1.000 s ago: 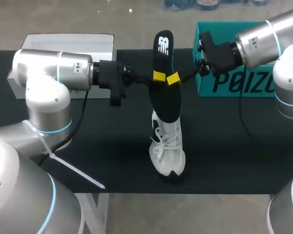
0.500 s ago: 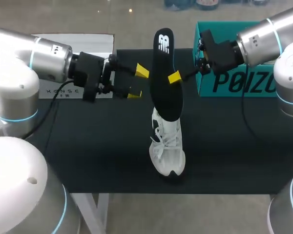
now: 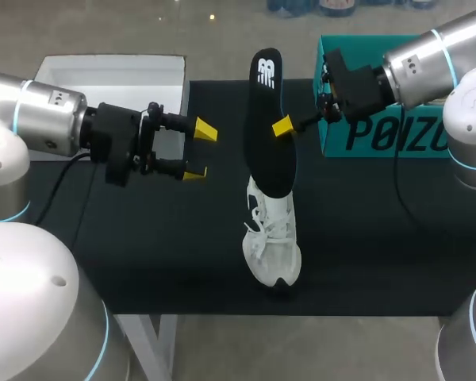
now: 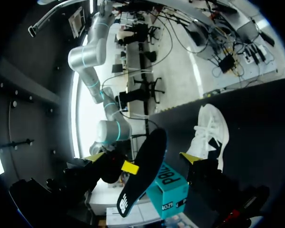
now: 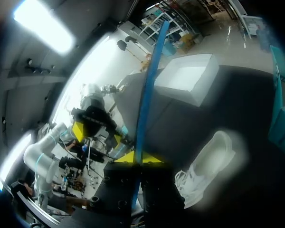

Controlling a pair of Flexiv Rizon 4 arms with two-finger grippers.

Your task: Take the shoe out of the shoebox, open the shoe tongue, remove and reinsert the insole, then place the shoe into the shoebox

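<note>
Standing on its sole close to the front edge of the black table [image 3: 381, 246], the white shoe [image 3: 273, 238] points its toe toward the robot, laces up. Just behind its heel rises the insole [image 3: 270, 127], a long black piece held on end and leaning a little, with its printed end highest and farthest back. Its lower end overlaps the shoe's heel opening in the head view; whether the two touch cannot be told.

The right gripper [image 3: 282, 126] comes in from the right and meets the insole's right edge about halfway up. In the right wrist view the insole [image 5: 149, 90] shows edge-on, running up from between the two yellow tips, which press it from both sides, so this gripper is clamped on the insole. Past it in that view, the shoe [image 5: 206, 168] lies on the dark surface.

The left gripper [image 3: 200, 151] hangs to the left of the insole, apart from it, with its fingers spread wide and nothing between them. In the left wrist view the insole [image 4: 145, 166] stands ahead of those fingers, and the shoe [image 4: 210, 130] sits beyond.

At the far left edge of the table rests the white shoebox [image 3: 170, 71], its top open. At the far right edge stands a teal box [image 3: 381, 139], behind the right arm
</note>
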